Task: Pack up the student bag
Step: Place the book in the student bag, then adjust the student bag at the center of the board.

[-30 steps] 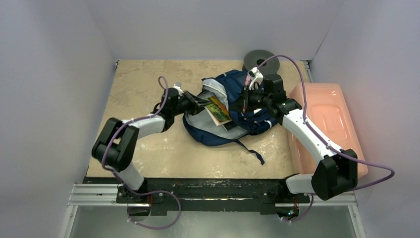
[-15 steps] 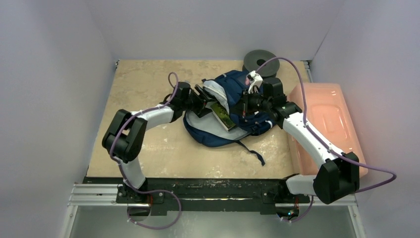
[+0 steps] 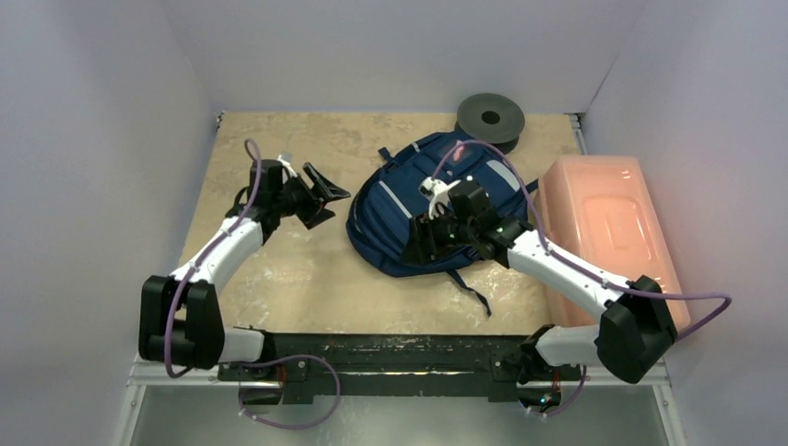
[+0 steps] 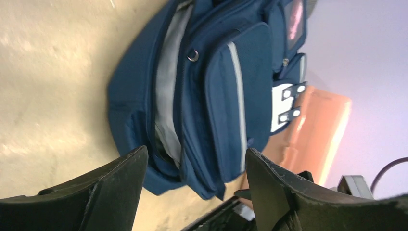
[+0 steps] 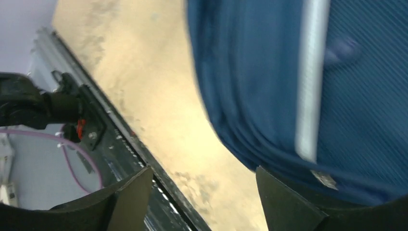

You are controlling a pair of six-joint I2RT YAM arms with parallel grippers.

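Student bag (image 3: pixel 423 209) flat on the table (image 3: pixel 279 279), both tools let go and empty.

The navy bag lies front-up at the table's middle, just beside the pink box (image 3: pixel 604 223) and near the dark disc (image 3: pixel 490 116). No loose item shows on the table, so the loading looks done. In the left wrist view a strip of grey lining (image 4: pixel 168 96) shows along the main opening, so I judge the zip is not yet closed. The left tool (image 3: pixel 333 203) stands wide open, well apart from the bag on its left, holding nothing. The right tool (image 3: pixel 415 243) hangs over the bag's near edge, jaws spread and gripping nothing. The blurred wrist view does not show whether it brushes the fabric.
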